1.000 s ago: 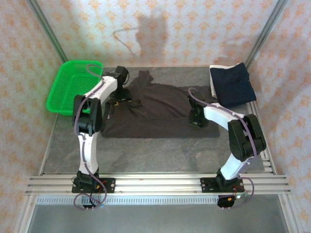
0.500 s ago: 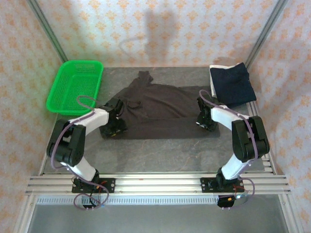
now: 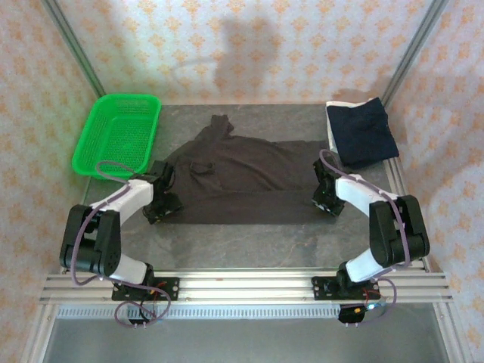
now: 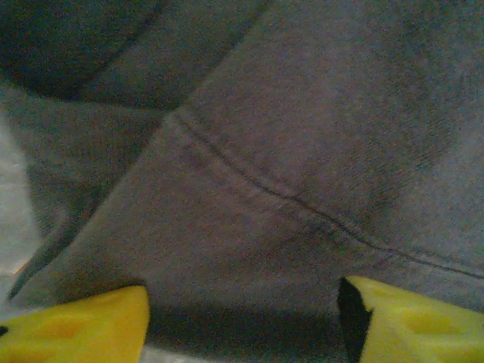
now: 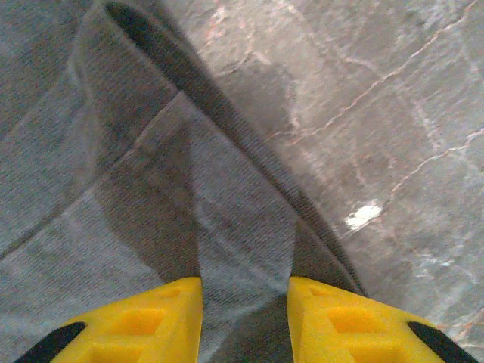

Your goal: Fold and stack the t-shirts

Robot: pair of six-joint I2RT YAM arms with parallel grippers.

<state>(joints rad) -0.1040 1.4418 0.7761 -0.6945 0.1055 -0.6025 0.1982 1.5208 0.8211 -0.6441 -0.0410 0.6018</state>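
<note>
Charcoal-brown cloth t-shirt [image 3: 249,178]: my right gripper [image 5: 244,310] was part open over its hem, left gripper [image 4: 242,325] gaped empty; I judged matching grips needed first.

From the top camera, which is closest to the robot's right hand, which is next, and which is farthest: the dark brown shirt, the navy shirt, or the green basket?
1. Dark brown shirt: middle of the table, its right edge is at the right hand.
2. Navy shirt: folded, in the far right corner.
3. Green basket: far left corner, across the table.
</note>
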